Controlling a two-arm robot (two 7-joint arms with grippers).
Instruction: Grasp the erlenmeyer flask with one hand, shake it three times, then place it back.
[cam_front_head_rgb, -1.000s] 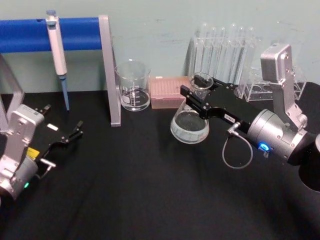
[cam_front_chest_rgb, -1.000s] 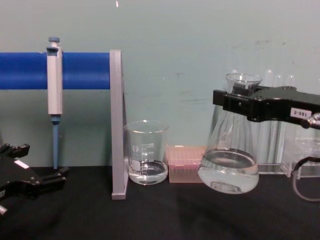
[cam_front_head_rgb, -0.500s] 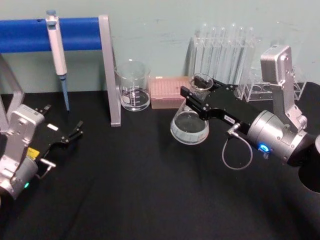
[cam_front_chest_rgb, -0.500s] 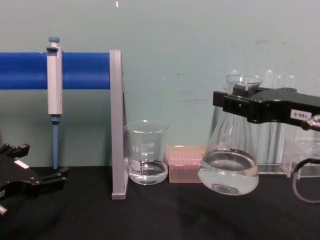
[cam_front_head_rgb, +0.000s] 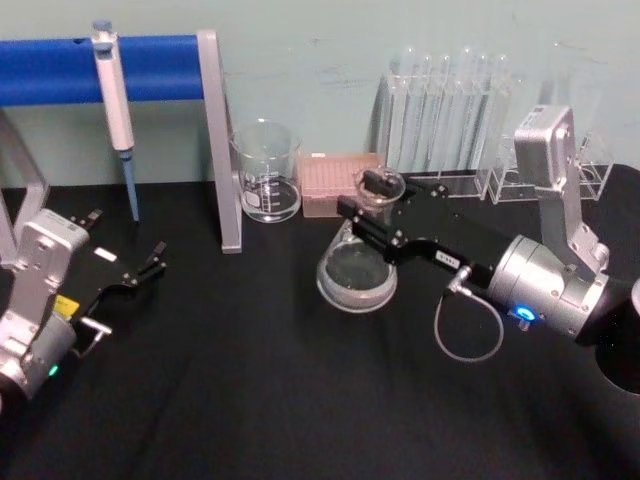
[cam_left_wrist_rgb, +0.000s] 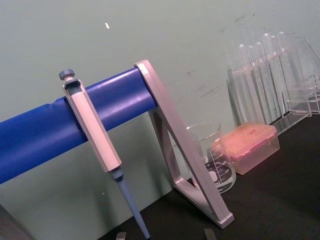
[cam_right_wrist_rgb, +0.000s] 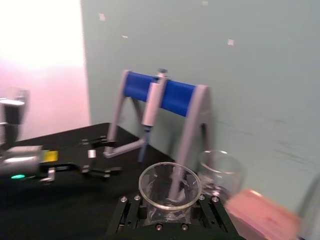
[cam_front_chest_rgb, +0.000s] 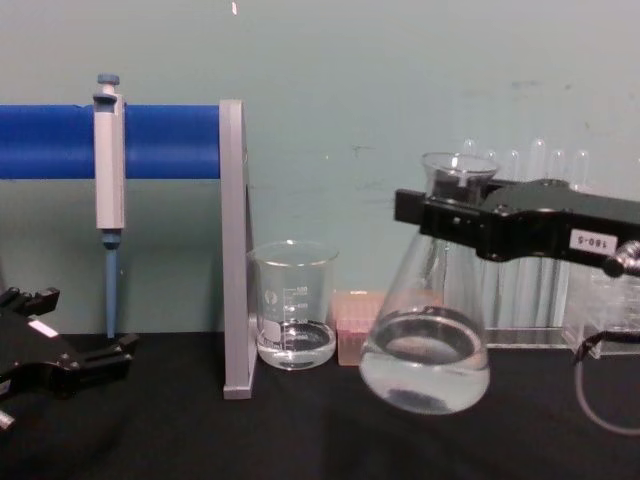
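Observation:
The erlenmeyer flask is a clear glass cone with a little clear liquid in its base. It hangs tilted just above the black table, right of centre, and its body leans with the base swung to the left. My right gripper is shut on its neck just under the lip, and the black fingers clamp it from both sides. In the right wrist view the flask's rim sits between the jaws. My left gripper rests open at the far left, low over the table.
A glass beaker and a pink tip box stand at the back behind the flask. A rack of test tubes is at the back right. A pipette hangs on the blue-barred stand at the left.
My right gripper has swung the flask to the left and a little toward me, and its base tilts about as much as before. The left arm has not moved.

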